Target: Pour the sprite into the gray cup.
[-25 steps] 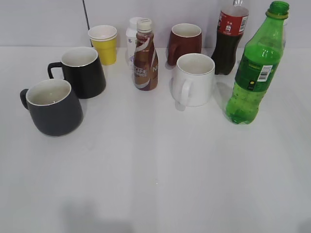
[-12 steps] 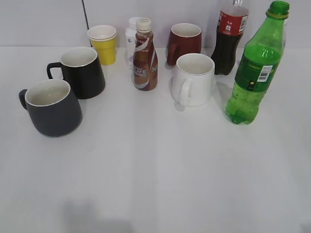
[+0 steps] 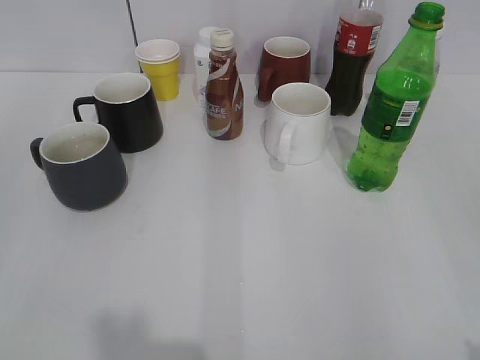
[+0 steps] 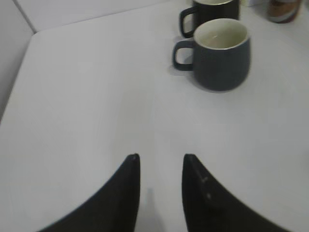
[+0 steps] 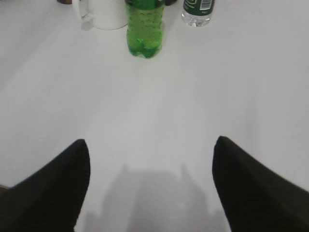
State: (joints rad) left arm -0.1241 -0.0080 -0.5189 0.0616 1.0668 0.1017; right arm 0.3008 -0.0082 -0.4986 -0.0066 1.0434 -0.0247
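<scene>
The sprite [image 3: 391,112], a tall green bottle with its cap on, stands upright at the right of the table; its base also shows at the top of the right wrist view [image 5: 144,30]. The gray cup [image 3: 81,166] stands at the left, handle to the left, and shows in the left wrist view [image 4: 221,53]. My left gripper [image 4: 161,156] is open and empty over bare table, well short of the cup. My right gripper [image 5: 152,141] is wide open and empty, well short of the sprite. Neither gripper shows in the exterior view.
A glossy black mug [image 3: 126,110] stands behind the gray cup. A yellow paper cup [image 3: 160,68], a brown coffee bottle [image 3: 223,88], a dark red mug [image 3: 284,66], a white mug [image 3: 298,122] and a cola bottle [image 3: 355,60] stand at the back. A clear water bottle [image 5: 198,10] stands beside the sprite.
</scene>
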